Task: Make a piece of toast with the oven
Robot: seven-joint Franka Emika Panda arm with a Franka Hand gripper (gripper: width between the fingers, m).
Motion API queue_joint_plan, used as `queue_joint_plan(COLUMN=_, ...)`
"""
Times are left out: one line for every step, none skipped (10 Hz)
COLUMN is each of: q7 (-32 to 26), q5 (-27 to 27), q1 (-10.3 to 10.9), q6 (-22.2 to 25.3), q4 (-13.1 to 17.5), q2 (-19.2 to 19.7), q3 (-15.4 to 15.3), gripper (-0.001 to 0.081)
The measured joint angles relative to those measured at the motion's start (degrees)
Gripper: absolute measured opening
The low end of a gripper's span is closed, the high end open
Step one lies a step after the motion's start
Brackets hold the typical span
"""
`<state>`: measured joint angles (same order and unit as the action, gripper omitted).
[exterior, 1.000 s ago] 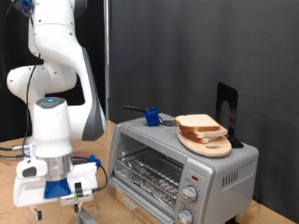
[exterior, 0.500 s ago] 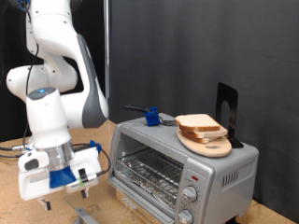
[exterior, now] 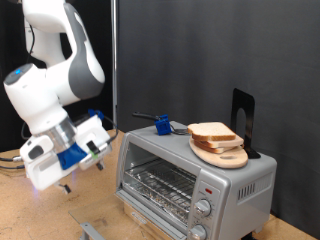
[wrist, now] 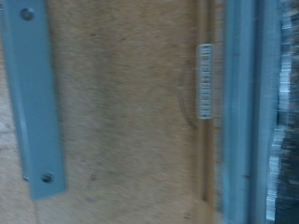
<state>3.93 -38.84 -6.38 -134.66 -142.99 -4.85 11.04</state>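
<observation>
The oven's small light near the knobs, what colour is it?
Red. The light on the oven shows best in the exterior view.

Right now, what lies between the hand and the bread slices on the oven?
In the exterior view, only the oven's bare top and a blue-handled tool lie between the hand and the bread slices.

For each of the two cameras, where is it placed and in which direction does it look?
Exterior view: off the arm, facing the oven with bread slices on top; the arm and pincer show at its left.
Wrist view: on the hand, looking down at the wooden tabletop; no fingers show.
Shared: the tabletop, probably the oven's edge.
</observation>
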Motion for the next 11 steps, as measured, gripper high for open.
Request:
queue_joint_plan(q7=-0.5, q5=-0.5, q1=0.0, q6=2.3, q4=0.4, q2=-1.8, q3=0.5, gripper=0.0805)
queue_joint_plan(q7=-1.0, q5=-2.0, q1=0.0, q6=4.3, q4=0.8, q2=-3.7, q3=1.0, gripper=0.0805)
queue_joint_plan(q7=-1.0, q5=-3.8, q1=0.0, q6=4.9, q4=1.2, q2=-5.5, q3=1.2, gripper=0.0805)
queue_joint_plan(q7=1.3, q5=-4.4, q1=0.0, q6=4.7, q4=1.5, q2=-7.2, q3=1.1, gripper=0.0805)
queue_joint_plan(q7=4.0, q5=-4.4, q1=0.0, q6=4.6, q4=1.1, q2=-9.0, q3=0.9, gripper=0.0805)
queue_joint_plan(q7=3.4, q5=-4.0, q1=0.0, q6=4.7, q4=1.0, q2=-8.6, q3=0.9, gripper=0.0805)
queue_joint_plan(q7=2.4, q5=-3.9, q1=0.1, q6=6.9, q4=1.4, q2=-8.5, q3=0.9, gripper=0.0805)
queue_joint_plan(q7=1.3, q5=-3.9, q1=0.3, q6=10.3, q4=2.5, q2=-8.8, q3=0.8, gripper=0.0805)
queue_joint_plan(q7=0.3, q5=-3.9, q1=0.8, q6=12.8, q4=3.8, q2=-9.6, q3=0.4, gripper=0.0805)
queue_joint_plan(q7=-0.5, q5=-3.4, q1=1.2, q6=14.0, q4=4.6, q2=-10.7, q3=-0.4, gripper=0.0805)
queue_joint_plan(q7=-0.5, q5=-1.5, q1=1.4, q6=14.1, q4=5.1, q2=-12.0, q3=-1.7, gripper=0.0805)
